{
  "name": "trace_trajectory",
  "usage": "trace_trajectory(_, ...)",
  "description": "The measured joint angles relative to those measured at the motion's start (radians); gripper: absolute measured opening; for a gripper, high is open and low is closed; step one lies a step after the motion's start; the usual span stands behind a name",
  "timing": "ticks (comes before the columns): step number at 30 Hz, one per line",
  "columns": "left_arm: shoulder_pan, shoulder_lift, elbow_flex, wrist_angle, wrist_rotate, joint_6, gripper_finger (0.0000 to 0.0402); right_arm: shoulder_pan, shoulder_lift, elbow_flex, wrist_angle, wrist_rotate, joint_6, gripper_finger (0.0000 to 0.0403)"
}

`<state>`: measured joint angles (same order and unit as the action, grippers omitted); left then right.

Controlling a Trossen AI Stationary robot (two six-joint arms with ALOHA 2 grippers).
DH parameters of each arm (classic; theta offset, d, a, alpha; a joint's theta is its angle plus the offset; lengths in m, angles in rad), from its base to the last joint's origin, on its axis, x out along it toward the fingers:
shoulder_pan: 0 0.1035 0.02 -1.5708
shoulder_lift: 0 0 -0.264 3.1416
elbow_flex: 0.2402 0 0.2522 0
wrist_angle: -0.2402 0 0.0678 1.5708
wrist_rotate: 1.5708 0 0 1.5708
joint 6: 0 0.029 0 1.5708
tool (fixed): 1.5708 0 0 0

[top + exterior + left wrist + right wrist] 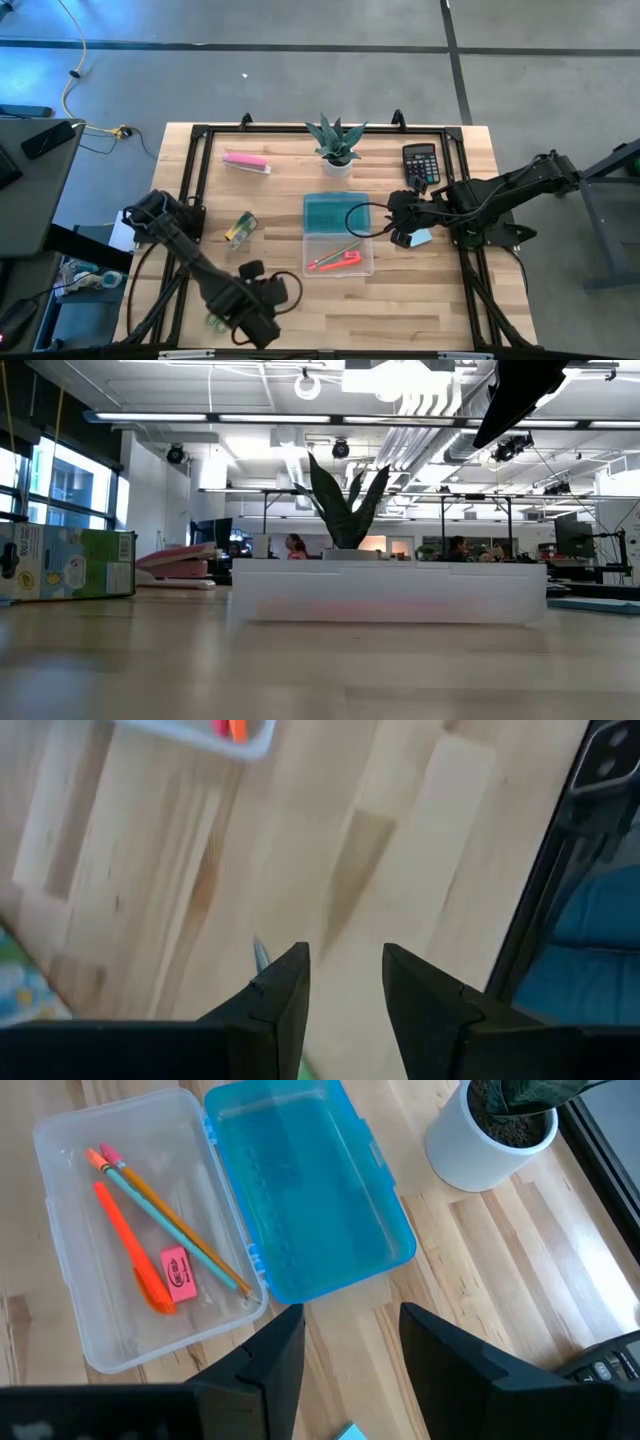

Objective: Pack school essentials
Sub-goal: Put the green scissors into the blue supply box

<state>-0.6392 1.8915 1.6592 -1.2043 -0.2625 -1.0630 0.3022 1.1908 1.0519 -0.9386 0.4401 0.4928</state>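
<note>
Pencils (170, 1215), pen (125, 1245), eraser (177, 1275) lie in clear box (60, 1140)

Bare counter (400, 300) lies open before the clear box (339, 255); behind it, potted plant (337, 145) and calculator (420, 163) crowd the far side.
</note>
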Motion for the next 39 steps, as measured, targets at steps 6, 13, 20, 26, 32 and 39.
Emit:
trace_trajectory(6,-0.064,0.0,0.0,-0.102,0.049,-0.156,0.0144,0.0,0.0,0.0,0.007,0.0,0.0,0.0156)
trace_trajectory(13,-0.159,0.0,-0.016,-0.184,0.066,-0.374,0.0188,0.0,0.0,0.0,0.008,0.0,0.0,0.0156)
trace_trajectory(20,-0.223,0.001,-0.146,-0.164,0.105,-0.583,0.0179,0.0,0.0,0.0,0.012,0.0,-0.002,0.0156)
trace_trajectory(26,-0.226,0.002,-0.245,-0.043,0.183,-0.613,0.0162,0.0,0.0,0.0,0.023,0.0,-0.003,0.0156)
trace_trajectory(32,-0.224,0.003,-0.317,0.088,0.233,-0.632,0.0152,0.0,0.0,0.0,0.024,0.0,-0.003,0.0156)
trace_trajectory(39,-0.237,0.003,-0.338,0.112,0.279,-0.663,0.0152,0.0,0.0,0.0,0.026,0.0,0.0,0.0156)
